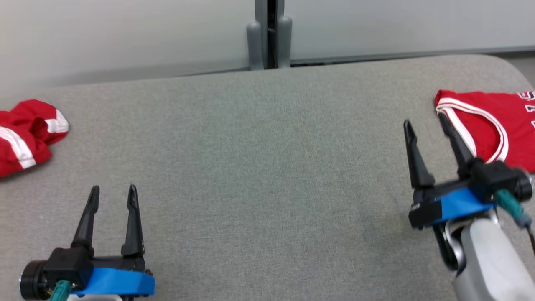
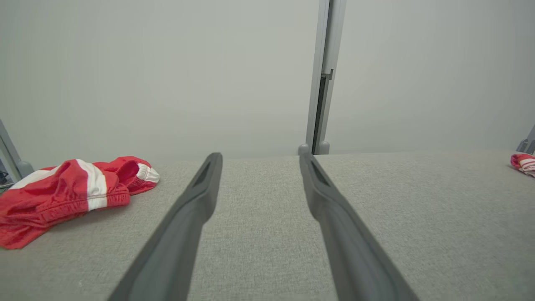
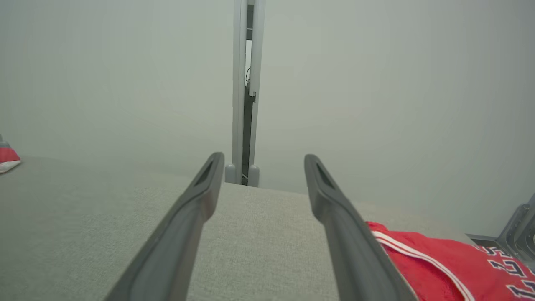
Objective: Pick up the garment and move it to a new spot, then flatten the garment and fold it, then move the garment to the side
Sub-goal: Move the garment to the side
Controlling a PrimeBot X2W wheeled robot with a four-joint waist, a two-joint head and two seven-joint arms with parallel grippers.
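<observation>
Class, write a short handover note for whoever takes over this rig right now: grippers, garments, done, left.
Left gripper: open, empty, above bare table.
Right gripper: open, empty, beside the red jersey.
The red jersey lies spread at the table's right edge; the crumpled red garment sits at the left edge.
Done: jersey seems already set aside.
Left: probably the crumpled garment, which looks unhandled: pick up, move, flatten, fold, put aside.

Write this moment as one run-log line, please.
left claw: open, empty | right claw: open, beside red jersey | crumpled red garment: far left, untouched
</observation>
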